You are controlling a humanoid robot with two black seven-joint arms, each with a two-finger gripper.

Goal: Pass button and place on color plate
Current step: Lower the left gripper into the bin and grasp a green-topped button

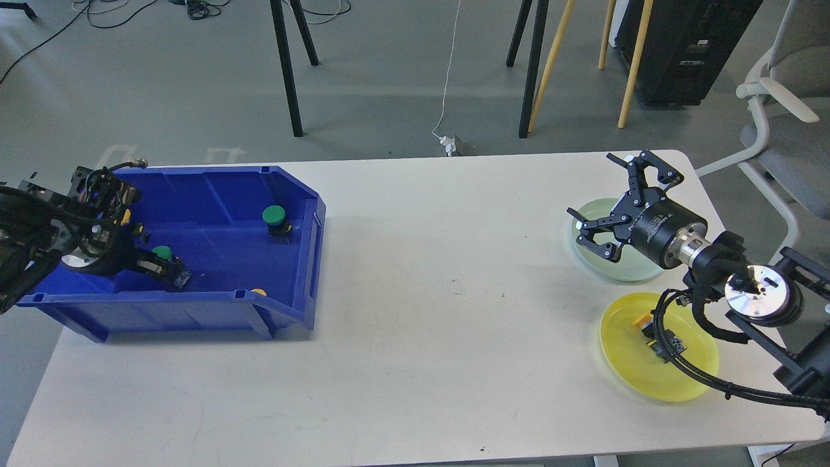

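Observation:
A blue bin point(214, 194) at the table's left holds a green button point(273, 215), a second green button point(161, 252) and yellow buttons point(258, 292). My left gripper point(167, 271) reaches into the bin, its dark fingers right at the second green button's black base; I cannot tell if they grip it. My right gripper point(602, 194) is open and empty, hovering over the far-left rim of the pale green plate point(622, 269). The yellow plate point(632, 363) in front of it holds a yellow-orange button point(650, 329), partly hidden by my right arm's cable.
The white table point(421, 324) spans the view. My right arm's black cable point(687, 370) loops over the yellow plate. Beyond the far edge are table legs, a black cabinet and a grey chair point(788, 130) at right.

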